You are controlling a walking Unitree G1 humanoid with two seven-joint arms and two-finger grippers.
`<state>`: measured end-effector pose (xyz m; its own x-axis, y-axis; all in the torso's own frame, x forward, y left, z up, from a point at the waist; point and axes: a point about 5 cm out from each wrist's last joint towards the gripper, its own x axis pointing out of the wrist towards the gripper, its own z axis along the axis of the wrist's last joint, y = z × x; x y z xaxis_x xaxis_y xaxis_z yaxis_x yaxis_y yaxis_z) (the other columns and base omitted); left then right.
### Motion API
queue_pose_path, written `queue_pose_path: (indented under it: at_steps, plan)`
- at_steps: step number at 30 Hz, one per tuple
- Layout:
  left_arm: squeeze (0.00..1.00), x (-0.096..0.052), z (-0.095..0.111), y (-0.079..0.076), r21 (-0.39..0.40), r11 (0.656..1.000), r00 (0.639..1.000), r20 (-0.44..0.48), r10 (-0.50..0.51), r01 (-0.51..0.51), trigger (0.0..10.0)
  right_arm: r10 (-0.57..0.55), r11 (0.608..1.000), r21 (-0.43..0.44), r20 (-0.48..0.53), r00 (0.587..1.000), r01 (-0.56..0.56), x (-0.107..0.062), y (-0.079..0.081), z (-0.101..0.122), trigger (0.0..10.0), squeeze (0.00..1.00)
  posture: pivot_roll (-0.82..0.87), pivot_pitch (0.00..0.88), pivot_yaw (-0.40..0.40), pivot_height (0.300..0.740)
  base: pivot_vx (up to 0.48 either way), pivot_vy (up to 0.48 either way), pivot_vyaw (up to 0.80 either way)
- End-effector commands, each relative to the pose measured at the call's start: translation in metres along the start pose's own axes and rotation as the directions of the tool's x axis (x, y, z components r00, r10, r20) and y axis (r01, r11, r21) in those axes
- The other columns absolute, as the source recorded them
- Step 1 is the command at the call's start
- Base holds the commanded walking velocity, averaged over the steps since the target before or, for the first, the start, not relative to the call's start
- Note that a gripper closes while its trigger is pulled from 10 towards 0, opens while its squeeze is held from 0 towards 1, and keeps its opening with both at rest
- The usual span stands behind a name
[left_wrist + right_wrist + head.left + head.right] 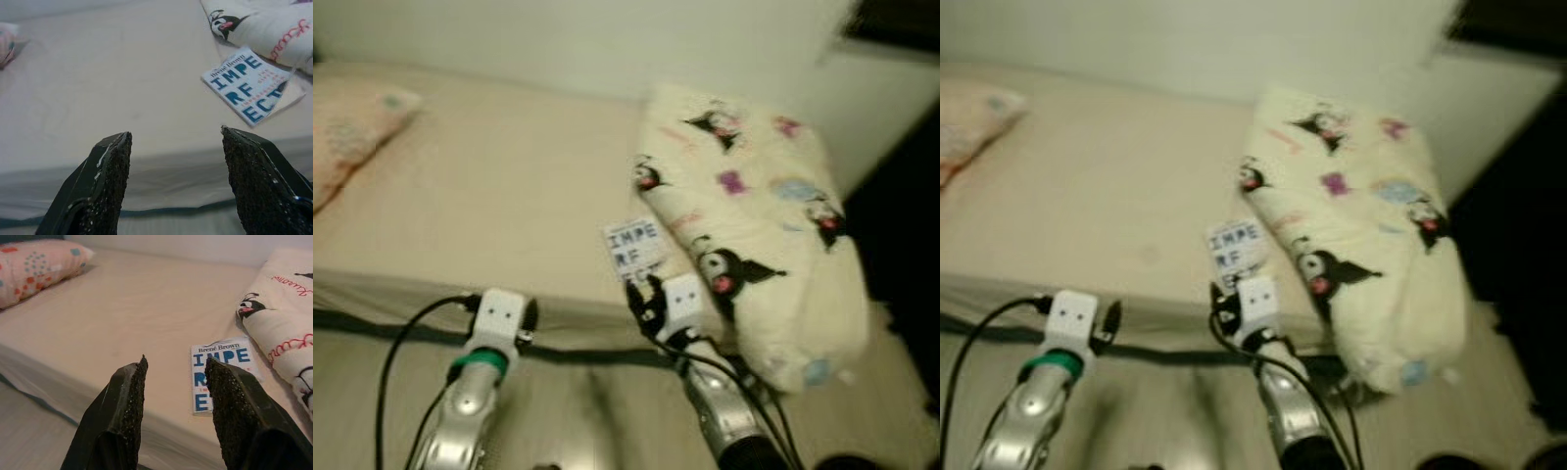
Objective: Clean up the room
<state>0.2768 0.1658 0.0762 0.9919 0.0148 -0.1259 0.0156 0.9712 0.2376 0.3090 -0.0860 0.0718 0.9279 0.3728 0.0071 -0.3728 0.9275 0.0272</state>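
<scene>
A white book with blue letters point(632, 247) lies flat near the bed's front edge, beside a folded cream blanket point(764, 215) printed with cartoon figures. My right gripper point(175, 374) is open just in front of the book point(221, 369), at the mattress edge, with nothing between its fingers. My left gripper point(175, 142) hovers open at the bed's front edge, left of the book point(252, 84), and holds nothing. Both silver arms point(475, 392) reach forward from below.
The beige mattress point(499, 186) stretches across the view against a white wall. A pink patterned pillow point(352, 127) lies at its far left. The blanket hangs over the bed's right end. Pale floor lies below the bed edge, and a dark area lies at the far right.
</scene>
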Motion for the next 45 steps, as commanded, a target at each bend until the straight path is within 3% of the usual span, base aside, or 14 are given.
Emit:
queue_pose_path:
  at_steps: [1,19,25,36,45]
  plan:
    - [0.00,-0.0032,-0.0071,-0.0036,0.000,1.000,1.000,-0.030,-0.011,0.011,10.0,-0.002,1.000,0.005,-0.027,1.000,0.002,-0.0038,-0.0009,-0.0065,10.0,0.00,0.21,0.042,-0.021,0.736,0.000,-0.442,0.00]
    - [0.00,-0.0033,-0.0073,-0.0049,-0.004,1.000,0.999,-0.029,-0.015,0.015,10.0,-0.002,1.000,0.002,-0.030,1.000,0.002,-0.0057,-0.0009,-0.0081,10.0,0.00,0.21,0.042,-0.020,0.736,0.000,-0.434,0.00]
    - [0.00,-0.0040,-0.0081,-0.0036,-0.067,0.998,0.999,-0.032,0.000,-0.002,10.0,-0.003,1.000,0.005,-0.034,0.999,0.003,-0.0060,-0.0017,-0.0091,10.0,0.00,0.21,0.043,-0.021,0.736,0.000,0.320,0.00]
    - [0.00,-0.0041,-0.0090,-0.0032,-0.061,0.998,0.999,-0.035,-0.003,0.001,10.0,-0.012,1.000,0.008,-0.038,0.999,0.012,-0.0075,-0.0021,-0.0103,10.0,0.00,0.21,0.047,-0.017,0.736,0.000,0.467,0.00]
    - [0.00,-0.0020,-0.0093,-0.0030,-0.072,0.997,0.999,-0.046,0.001,-0.005,10.0,-0.015,1.000,0.009,-0.039,0.999,0.016,-0.0082,-0.0025,-0.0108,10.0,0.00,0.20,0.048,-0.013,0.736,0.000,0.000,0.00]
